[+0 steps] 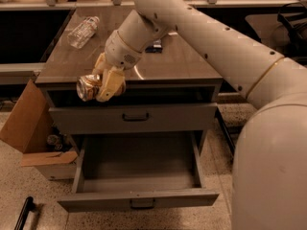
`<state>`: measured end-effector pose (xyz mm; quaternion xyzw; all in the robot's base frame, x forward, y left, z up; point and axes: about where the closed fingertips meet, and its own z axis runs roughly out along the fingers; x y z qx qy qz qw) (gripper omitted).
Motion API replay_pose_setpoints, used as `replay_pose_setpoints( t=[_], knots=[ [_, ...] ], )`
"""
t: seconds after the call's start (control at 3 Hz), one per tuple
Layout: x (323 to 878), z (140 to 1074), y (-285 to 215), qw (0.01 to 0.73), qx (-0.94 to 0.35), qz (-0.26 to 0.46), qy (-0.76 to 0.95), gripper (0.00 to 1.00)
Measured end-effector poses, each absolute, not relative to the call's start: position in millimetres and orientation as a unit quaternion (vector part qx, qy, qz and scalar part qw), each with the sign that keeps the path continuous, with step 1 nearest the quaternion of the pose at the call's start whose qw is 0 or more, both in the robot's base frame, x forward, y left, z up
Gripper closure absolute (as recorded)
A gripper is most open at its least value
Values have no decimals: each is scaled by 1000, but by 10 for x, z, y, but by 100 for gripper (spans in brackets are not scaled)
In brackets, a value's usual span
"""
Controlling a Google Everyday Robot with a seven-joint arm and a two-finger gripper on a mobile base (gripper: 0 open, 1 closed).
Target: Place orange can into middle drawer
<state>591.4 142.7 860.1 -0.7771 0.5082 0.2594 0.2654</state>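
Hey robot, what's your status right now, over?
Gripper shut on orange can, off the cabinet's front edge. Middle drawer open below. Nothing seen blocking the drop.

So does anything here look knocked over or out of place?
Only small things. The clear bottle lies on its side at the back left of the cabinet top. On the floor beside it, a cardboard box leans with a flap hanging open. The gripper holding the orange can above the open drawer looks intended.
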Motion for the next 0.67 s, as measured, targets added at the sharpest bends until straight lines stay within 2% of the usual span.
replay_pose_setpoints(
  t=[0.67],
  knots=[
    [5235, 8105, 1411, 231, -725, 308, 570, 100]
  ],
)
